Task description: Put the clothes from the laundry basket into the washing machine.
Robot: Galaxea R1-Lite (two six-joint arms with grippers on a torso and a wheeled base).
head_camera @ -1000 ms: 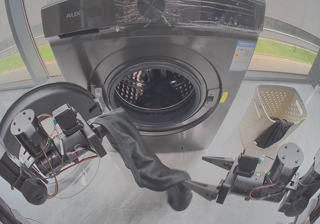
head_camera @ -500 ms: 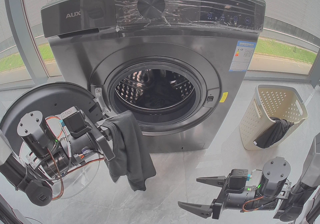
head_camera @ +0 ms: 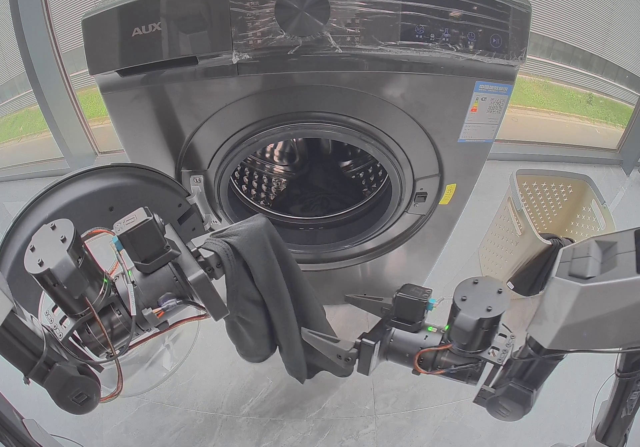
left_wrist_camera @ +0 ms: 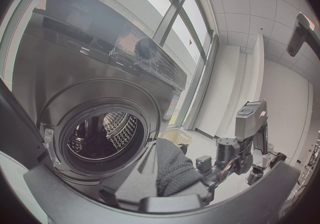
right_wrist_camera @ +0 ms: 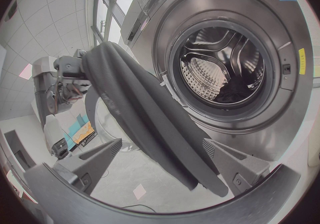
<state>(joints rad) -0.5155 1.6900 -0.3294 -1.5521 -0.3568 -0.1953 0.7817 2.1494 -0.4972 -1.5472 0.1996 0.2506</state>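
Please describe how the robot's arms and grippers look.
The left arm and right arm have black cylindrical joint housings with small green lights. The left gripper and right gripper have dark grey wedge-shaped fingers with ribbed pads. Orange and red cables loop around the left wrist. The right arm's upper link is silver-grey and boxy.

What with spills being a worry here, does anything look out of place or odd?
Nothing is spilled or broken. Crinkled clear film is taped over the control panel of the washing machine, and a black garment droops half out over the laundry basket rim. Mid-task, the left pincer grips a grey garment outside the drum.
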